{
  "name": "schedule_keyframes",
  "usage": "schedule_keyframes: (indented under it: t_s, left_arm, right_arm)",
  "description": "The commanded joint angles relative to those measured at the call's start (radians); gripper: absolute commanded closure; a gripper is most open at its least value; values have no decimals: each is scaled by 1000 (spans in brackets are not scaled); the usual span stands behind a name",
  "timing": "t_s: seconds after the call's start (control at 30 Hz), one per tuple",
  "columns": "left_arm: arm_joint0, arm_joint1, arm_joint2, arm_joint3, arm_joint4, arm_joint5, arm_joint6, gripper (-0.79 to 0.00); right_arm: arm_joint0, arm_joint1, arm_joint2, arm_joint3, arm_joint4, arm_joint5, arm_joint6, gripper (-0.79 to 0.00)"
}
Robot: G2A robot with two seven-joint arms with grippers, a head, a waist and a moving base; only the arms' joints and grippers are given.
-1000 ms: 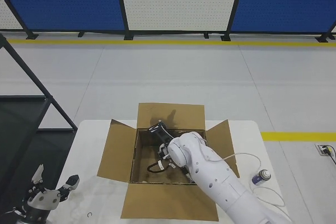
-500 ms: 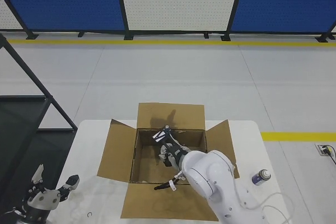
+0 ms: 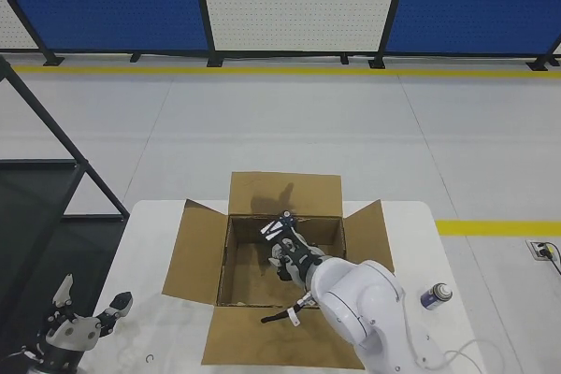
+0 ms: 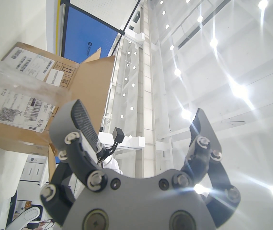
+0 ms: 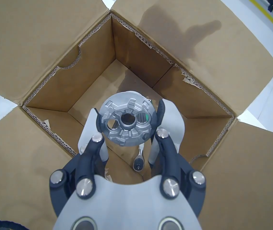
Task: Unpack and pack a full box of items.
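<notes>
An open cardboard box (image 3: 285,192) stands in the middle of the white table (image 3: 154,318). My right gripper (image 5: 128,113) hangs above the box's inside, shut on a round grey metal part (image 5: 127,122) with a centre hole and raised teeth. From above, the right gripper (image 3: 286,247) sits over the far half of the box. A ratchet wrench (image 5: 139,161) lies on the box floor under it. My left gripper (image 4: 139,118) is open, holds nothing and points up at the ceiling. In the top view the left gripper (image 3: 86,321) is off the table's near left corner.
A spray can (image 3: 436,296) stands on the table right of the box. A small ring (image 3: 150,358) lies near the front left. All four box flaps are folded outward. A black frame (image 3: 65,159) stands left of the table.
My right arm has risen out of the box with the metal part and drawn back toward the near side. The left gripper has stayed where it was.
</notes>
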Motion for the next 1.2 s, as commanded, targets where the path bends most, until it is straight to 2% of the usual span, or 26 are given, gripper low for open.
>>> schedule_keyframes:
  t_s: [0.0,0.23,0.5,0.73,0.93,1.17]
  left_arm:
    - [0,0,0,0,0,0,0,-785]
    - [0,0,0,0,0,0,0,-785]
    - [0,0,0,0,0,0,0,-785]
    - [0,0,0,0,0,0,0,-785]
    - [0,0,0,0,0,0,0,-785]
    - [0,0,0,0,0,0,0,-785]
  right_arm:
    - [-4,0,5,-13,7,-6,-26,0]
    - [-62,15,121,-234,-28,40,-10,0]
    - [-285,44,374,-593,-44,78,-3,0]
    - [-410,58,585,-603,1,69,-94,0]
    - [-544,66,746,-603,101,76,-151,0]
    - [-654,77,836,-603,158,22,-99,0]
